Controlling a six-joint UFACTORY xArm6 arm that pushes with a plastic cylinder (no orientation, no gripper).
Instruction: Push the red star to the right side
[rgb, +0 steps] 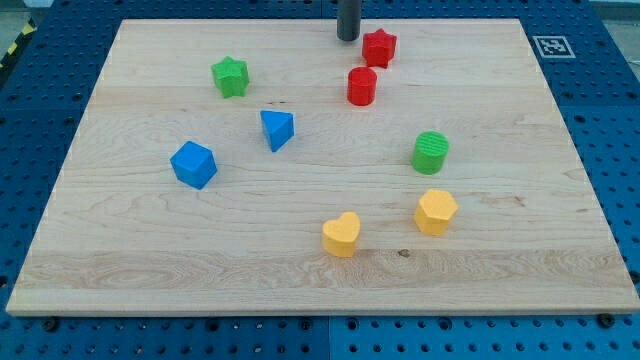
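The red star (379, 47) lies near the view's top, a little right of centre, on the wooden board (150, 270). My tip (347, 38) stands just to the star's left, close to it, with a small gap. A red cylinder (361, 86) sits just below the star.
A green star (230, 76) lies at the upper left, a blue triangular block (277, 129) and a blue cube (193, 164) left of centre. A green cylinder (430, 152), a yellow hexagon (435, 212) and a yellow heart (341, 234) lie lower right. A marker tag (552, 46) sits at the top right corner.
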